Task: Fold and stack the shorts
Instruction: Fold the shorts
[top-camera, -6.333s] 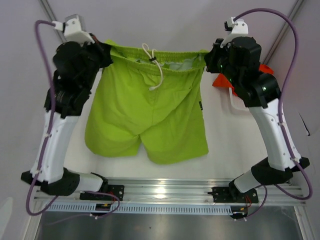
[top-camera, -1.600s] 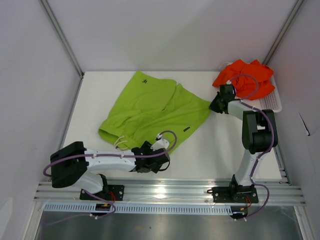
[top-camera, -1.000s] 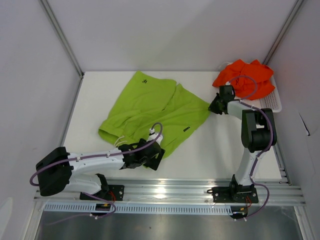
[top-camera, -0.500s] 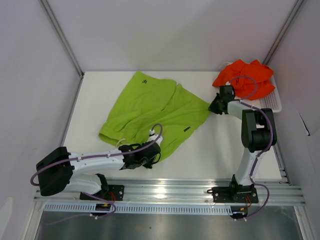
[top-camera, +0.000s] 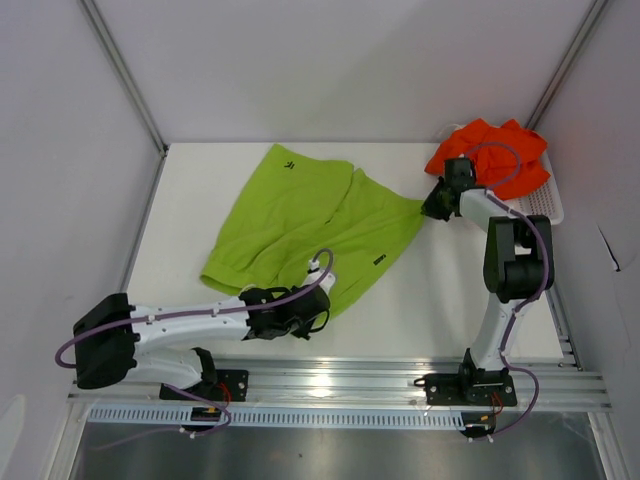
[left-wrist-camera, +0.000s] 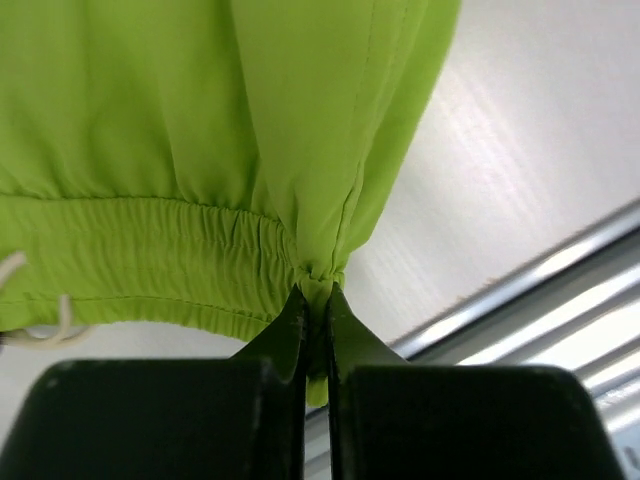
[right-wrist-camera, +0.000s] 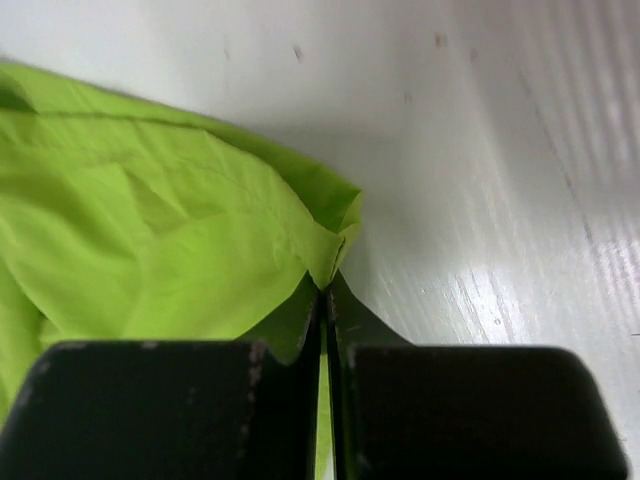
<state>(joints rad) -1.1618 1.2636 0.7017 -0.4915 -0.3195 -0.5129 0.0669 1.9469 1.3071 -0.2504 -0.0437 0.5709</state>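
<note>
Closed within the last second, left fingers (left-wrist-camera: 285, 335) clamp the waistband corner of the lime green shorts (top-camera: 300, 210); right fingers (right-wrist-camera: 295, 322) pinch the opposite corner, cloth spread between on the tabletop (top-camera: 440, 300).

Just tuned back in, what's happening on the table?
Both arms are on the green shorts, which lie spread on the table. The left gripper is shut on the waistband at the near edge; the right gripper is shut on a far-right corner. The orange shorts lie bunched in the basket.

Matt cloth shorts (left-wrist-camera: 150, 120) (thin, smooth) on glossy table (left-wrist-camera: 540, 140).
</note>
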